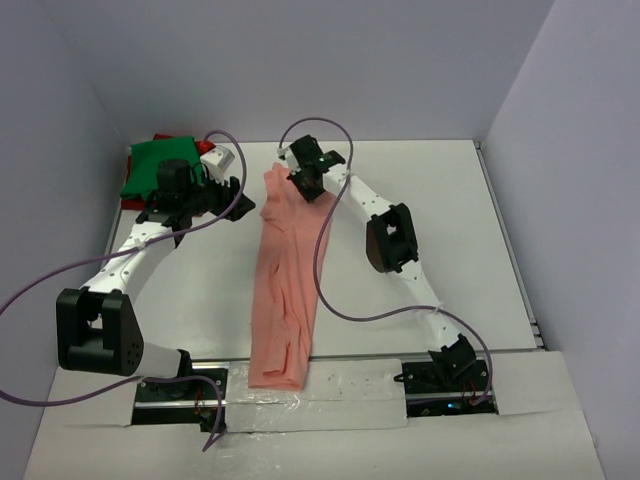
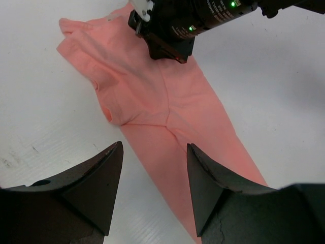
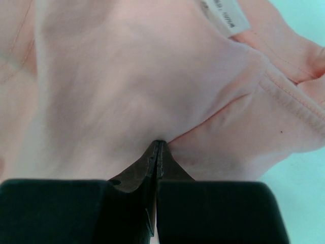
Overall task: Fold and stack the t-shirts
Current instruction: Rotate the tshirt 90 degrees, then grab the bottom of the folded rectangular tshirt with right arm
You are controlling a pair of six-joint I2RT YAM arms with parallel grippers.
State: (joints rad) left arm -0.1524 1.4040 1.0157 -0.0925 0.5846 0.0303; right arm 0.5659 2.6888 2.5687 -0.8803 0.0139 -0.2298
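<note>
your right gripper point(image 3: 158, 146) is clamped tight on a fold of the salmon-pink t-shirt point(image 1: 285, 290) near its far end. your left gripper point(image 2: 154, 152) hangs just left of it, fingers point(image 2: 96, 188) parted about halfway, holding nothing. the shirt stretches as a long strip down the middle of the table point(image 1: 460, 250).

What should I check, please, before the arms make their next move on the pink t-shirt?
1. Right claw shut on the salmon-pink t-shirt near its far end: ok.
2. Left claw open and empty: ok.
3. Left claw gripping the shirt: not ok, no contact.
4. Shirt spread flat: not ok, bunched into a long strip.
5. Green t-shirt parked at the far left, apart: ok.
6. Dark red t-shirt folded beneath it: cannot tell.
</note>
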